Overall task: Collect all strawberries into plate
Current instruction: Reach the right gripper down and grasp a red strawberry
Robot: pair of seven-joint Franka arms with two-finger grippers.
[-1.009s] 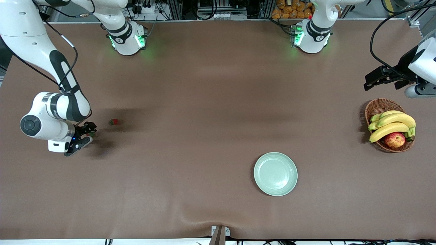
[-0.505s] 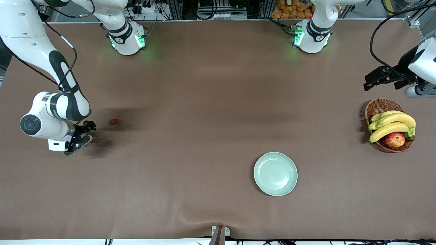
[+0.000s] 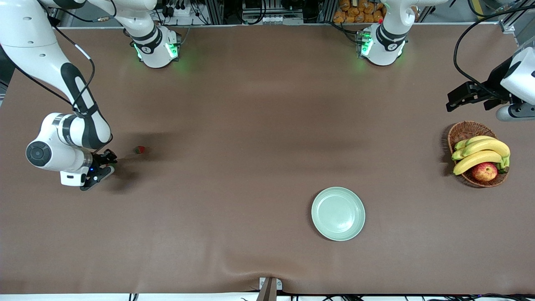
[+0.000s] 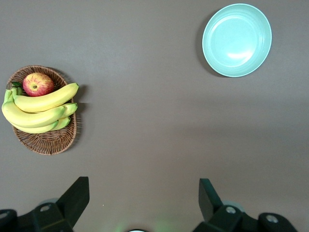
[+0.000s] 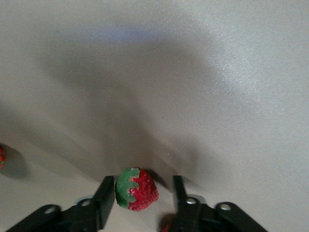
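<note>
My right gripper [image 3: 107, 165] is low at the table near the right arm's end, open, with its fingers on either side of a strawberry [image 5: 136, 189]. One finger [image 5: 105, 193] touches the green cap; a gap shows at the other finger. A second strawberry [image 3: 140, 149] lies on the table close by, farther from the front camera, and shows at the edge of the right wrist view [image 5: 1, 157]. A red bit [image 5: 166, 227] shows under one finger. The mint-green plate [image 3: 338, 213] is empty and far off toward the left arm; it also shows in the left wrist view [image 4: 236, 39]. My left gripper [image 4: 143, 198] waits open and empty.
A brown wicker basket [image 3: 464, 129] with bananas [image 3: 480, 152] and a red-yellow apple [image 3: 484, 171] stands near the left arm's end; the left gripper [image 3: 451, 103] hovers close to it. A mount [image 3: 269, 288] juts over the table's front edge.
My right gripper has shifted very slightly about the strawberry between its fingers. The left arm has not moved.
</note>
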